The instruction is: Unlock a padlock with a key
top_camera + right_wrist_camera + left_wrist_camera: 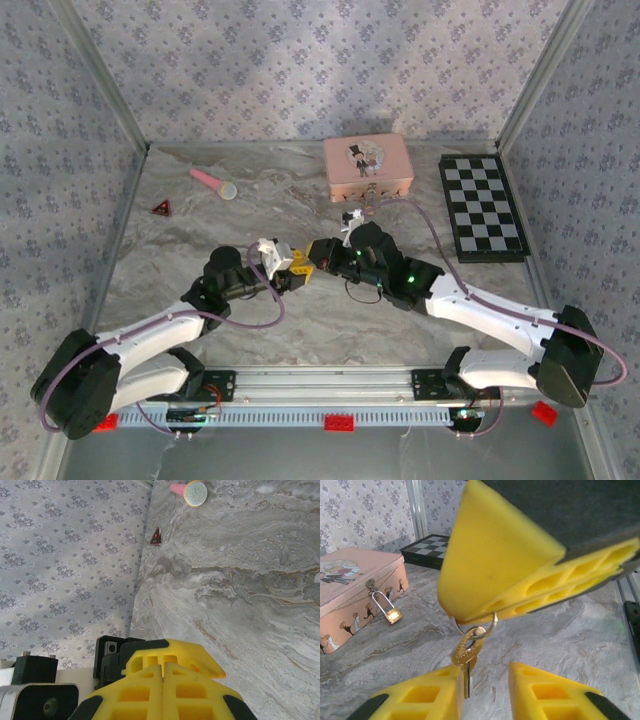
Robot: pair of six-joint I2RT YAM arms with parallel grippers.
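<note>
From my left wrist camera, nearest to me, I see the left end effector [485,674] with its two yellow fingers standing apart. The blade of the key [466,655] hangs down into the gap, close beside one finger; I cannot tell if it touches. Just above, the right end effector [479,614] has its fingers pressed together on the thin ring of the key, so the key dangles in the air over the marbled surface [560,630]. Farther away, the padlock [393,614] hangs with its shackle through the clasp of the pink tin [350,585], its body sticking out from the front wall of the tin. Beyond the tin lies a chessboard [427,547].
</note>
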